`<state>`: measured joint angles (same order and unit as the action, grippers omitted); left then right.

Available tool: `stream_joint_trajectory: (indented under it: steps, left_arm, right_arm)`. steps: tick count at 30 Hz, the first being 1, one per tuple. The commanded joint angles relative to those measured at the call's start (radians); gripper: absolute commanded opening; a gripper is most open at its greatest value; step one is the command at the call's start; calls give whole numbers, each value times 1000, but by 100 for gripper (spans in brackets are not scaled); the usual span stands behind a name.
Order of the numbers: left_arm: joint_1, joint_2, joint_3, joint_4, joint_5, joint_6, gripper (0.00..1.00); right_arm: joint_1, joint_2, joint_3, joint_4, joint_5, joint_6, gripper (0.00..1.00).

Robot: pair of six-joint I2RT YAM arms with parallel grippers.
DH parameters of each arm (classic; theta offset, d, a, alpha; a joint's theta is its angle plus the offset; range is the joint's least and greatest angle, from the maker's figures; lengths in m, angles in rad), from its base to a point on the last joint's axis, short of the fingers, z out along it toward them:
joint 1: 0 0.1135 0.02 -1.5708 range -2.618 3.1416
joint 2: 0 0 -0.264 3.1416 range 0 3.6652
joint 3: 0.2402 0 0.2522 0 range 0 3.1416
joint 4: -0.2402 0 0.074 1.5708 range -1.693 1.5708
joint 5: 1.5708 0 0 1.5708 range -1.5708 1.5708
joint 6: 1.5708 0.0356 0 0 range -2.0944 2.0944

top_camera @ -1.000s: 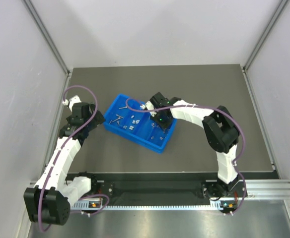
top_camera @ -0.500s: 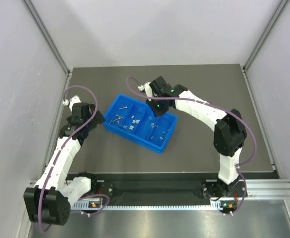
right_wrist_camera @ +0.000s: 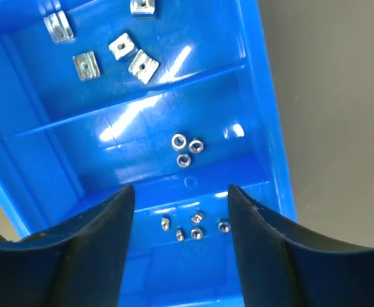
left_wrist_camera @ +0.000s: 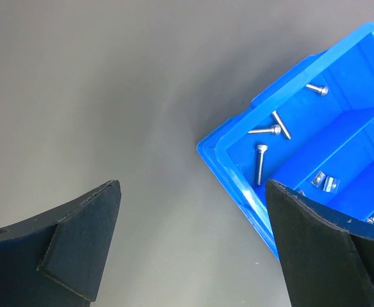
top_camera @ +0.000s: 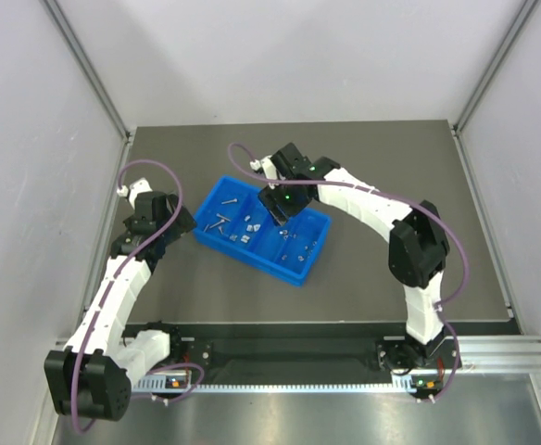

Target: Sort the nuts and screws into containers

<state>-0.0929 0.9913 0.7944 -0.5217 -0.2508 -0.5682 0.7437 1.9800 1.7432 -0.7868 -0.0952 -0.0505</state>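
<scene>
The right jaws stand part-open and empty above the bright blue rectangular plastic tray (right_wrist_camera: 267, 109), over its tiny silver metal nuts (right_wrist_camera: 180, 141); judged a drop position. The left jaws gape wide and empty above the grey desk (left_wrist_camera: 110, 96), beside the compartment holding the small silver metal screws (left_wrist_camera: 259, 163).

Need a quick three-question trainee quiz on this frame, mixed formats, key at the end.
1. True or false: the right tool grips a nut.
2. Relative to the blue tray, the left tool hangs: A) inside it, B) over the table beside it, C) above its middle.
3. How many ring nuts lie in the compartment next to the square nuts?
Key: 1 false; 2 B; 3 three.
</scene>
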Motion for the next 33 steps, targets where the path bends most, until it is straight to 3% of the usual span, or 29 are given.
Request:
stream_joint_trajectory:
  steps: [1, 2, 4, 9, 15, 23, 27, 28, 31, 33]
  left_arm:
    - [4, 12, 26, 69, -1, 31, 99]
    - [4, 20, 32, 74, 5, 42, 99]
    - [4, 44, 58, 87, 18, 54, 99]
    - [2, 170, 123, 135, 97, 71, 98]
    - [2, 306, 190, 212, 229, 148, 90]
    - [2, 418, 201, 235, 186, 220, 82]
    - [2, 434, 151, 262, 220, 196, 72]
    - [2, 432, 141, 268, 231, 183, 64]
    - [-5, 422, 111, 261, 292, 133, 55]
    - [-17, 414, 94, 252, 285, 90, 53]
  right_arm:
    - [9, -36, 61, -22, 27, 21, 64]
    - [8, -46, 58, -28, 37, 35, 69]
    - [8, -73, 44, -66, 54, 44, 70]
    - [-6, -164, -81, -124, 91, 158, 66]
    - [-41, -230, -113, -227, 251, 291, 64]
    - [-55, -262, -134, -252, 302, 391, 64]
    - [-60, -236, -114, -243, 310, 394, 64]
    - [-61, -224, -108, -244, 311, 397, 64]
    - [-63, -198, -86, -253, 302, 405, 63]
    - [-61, -184, -82, -265, 296, 406, 62]
